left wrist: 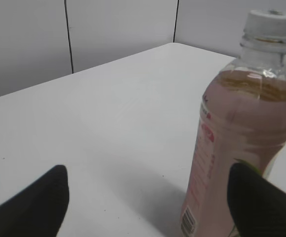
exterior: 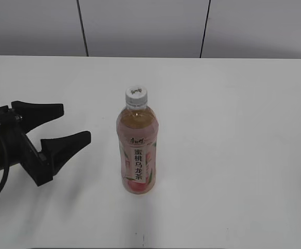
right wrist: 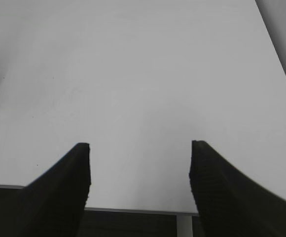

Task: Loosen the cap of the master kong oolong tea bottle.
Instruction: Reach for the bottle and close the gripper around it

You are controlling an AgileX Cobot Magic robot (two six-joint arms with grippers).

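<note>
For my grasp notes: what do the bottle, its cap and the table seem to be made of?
The bottle: clear, glossy plastic, since the tea shows through, with a printed label film. The cap: white opaque plastic, probably matte. The table: smooth white matte top, perhaps laminate; the material is uncertain.

We see a plain white table [exterior: 233, 155] filling most of the exterior view, its surface smooth and matte. Its far edge runs straight across toward twelve o'clock. Beyond that edge stands a pale grey wall [exterior: 140, 26] made of flat panels, split by two thin dark vertical seams, one near eleven o'clock and one near one o'clock. In the left wrist view the same wall shows two seams above the table's far corner. In the right wrist view the table's near edge lies at six o'clock.
</note>
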